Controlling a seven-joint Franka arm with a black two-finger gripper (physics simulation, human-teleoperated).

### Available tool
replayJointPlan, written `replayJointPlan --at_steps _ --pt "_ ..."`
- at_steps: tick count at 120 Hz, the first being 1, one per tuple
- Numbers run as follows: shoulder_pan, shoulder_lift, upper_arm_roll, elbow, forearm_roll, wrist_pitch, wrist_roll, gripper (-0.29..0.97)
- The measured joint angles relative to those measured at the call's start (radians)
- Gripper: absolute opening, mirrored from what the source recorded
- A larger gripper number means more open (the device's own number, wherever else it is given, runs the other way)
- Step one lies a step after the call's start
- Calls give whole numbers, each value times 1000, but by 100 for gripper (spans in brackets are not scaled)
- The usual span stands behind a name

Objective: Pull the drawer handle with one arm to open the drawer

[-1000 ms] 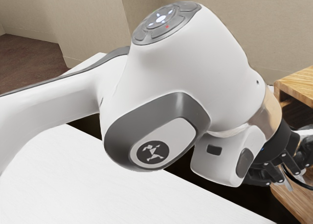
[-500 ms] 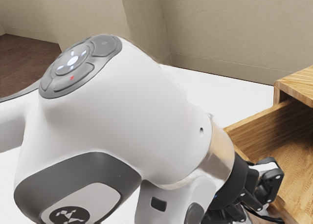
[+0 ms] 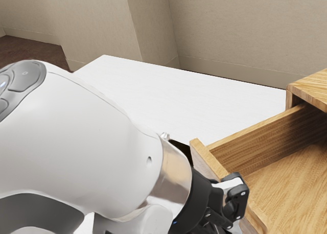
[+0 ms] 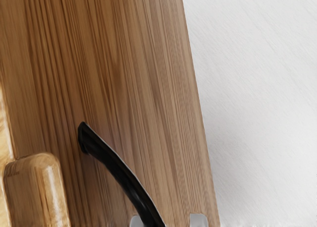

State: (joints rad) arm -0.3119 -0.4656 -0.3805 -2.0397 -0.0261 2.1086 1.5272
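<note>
The handle on the drawer front looks stiff, grab mid-bar; can't tell if my tool grips it.

A black curved handle arches off the wood-grained drawer front; a rounded wooden edge sits beside it, white table beyond the panel's other edge

White table, wooden drawer cabinet atop
</note>
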Motion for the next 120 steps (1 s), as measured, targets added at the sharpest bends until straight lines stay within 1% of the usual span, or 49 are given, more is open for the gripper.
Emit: replayJointPlan --at_steps 12,34,57,79,108,114,120 --pt "1 -8 -1 -9 2 8 -8 -10" --pt "1 -67 -1 -62 1 14 -21 -11" --pt "3 -72 -1 -74 -9 28 -33 -11" --pt "1 -71 -2 -74 -3 15 -40 4" --pt "-3 -91 -10 -62 1 -4 -47 11" --pt "-7 -94 -15 -30 1 -18 -49 12" --pt "-7 -89 -18 62 -6 -54 -52 13"
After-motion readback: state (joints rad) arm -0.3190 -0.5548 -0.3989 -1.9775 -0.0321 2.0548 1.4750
